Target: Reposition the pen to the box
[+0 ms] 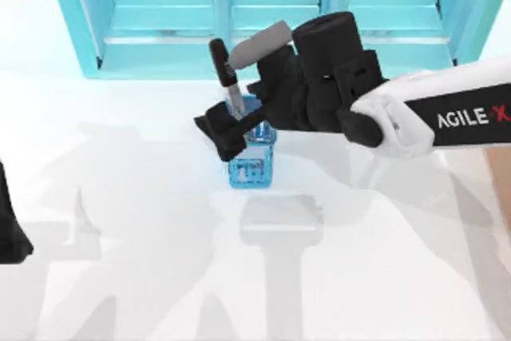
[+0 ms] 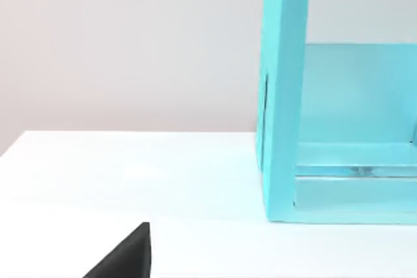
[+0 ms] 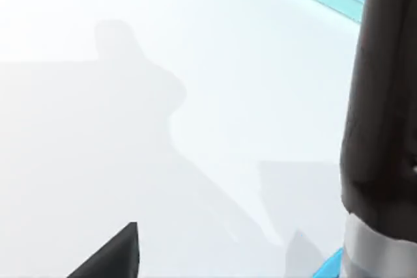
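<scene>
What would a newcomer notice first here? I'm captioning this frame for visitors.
The right gripper sits at mid-table, open around the pen, which stands upright with its black cap up and its lower end in the small blue basket. Behind them the big turquoise shelf spans the back of the table. The left arm is parked at the left edge.

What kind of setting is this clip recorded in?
Probably a rendered tabletop workcell: a plain white table, a turquoise shelf unit along its far edge, and the right gripper open around the pen in a blue basket.
</scene>
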You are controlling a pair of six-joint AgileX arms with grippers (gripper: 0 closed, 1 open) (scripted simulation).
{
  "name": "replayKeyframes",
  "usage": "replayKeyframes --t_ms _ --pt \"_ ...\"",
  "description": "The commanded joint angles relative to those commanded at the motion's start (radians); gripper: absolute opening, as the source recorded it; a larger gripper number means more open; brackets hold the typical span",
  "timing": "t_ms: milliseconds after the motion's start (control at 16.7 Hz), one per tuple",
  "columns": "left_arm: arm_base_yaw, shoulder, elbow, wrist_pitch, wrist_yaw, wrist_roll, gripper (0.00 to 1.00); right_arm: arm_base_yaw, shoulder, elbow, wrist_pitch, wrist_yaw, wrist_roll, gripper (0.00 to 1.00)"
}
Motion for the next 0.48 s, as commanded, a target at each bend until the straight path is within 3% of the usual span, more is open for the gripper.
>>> replayKeyframes --t_ms 300,480 --pt "0.000 0.000 0.000 0.000 0.000 0.000 1.00 0.007 0.025 0.023 0.007 0.006 0.004 1.00" --pt "0.000 0.000 0.000 0.000 0.000 0.000 1.00 0.007 0.025 0.023 0.007 0.006 0.004 0.77"
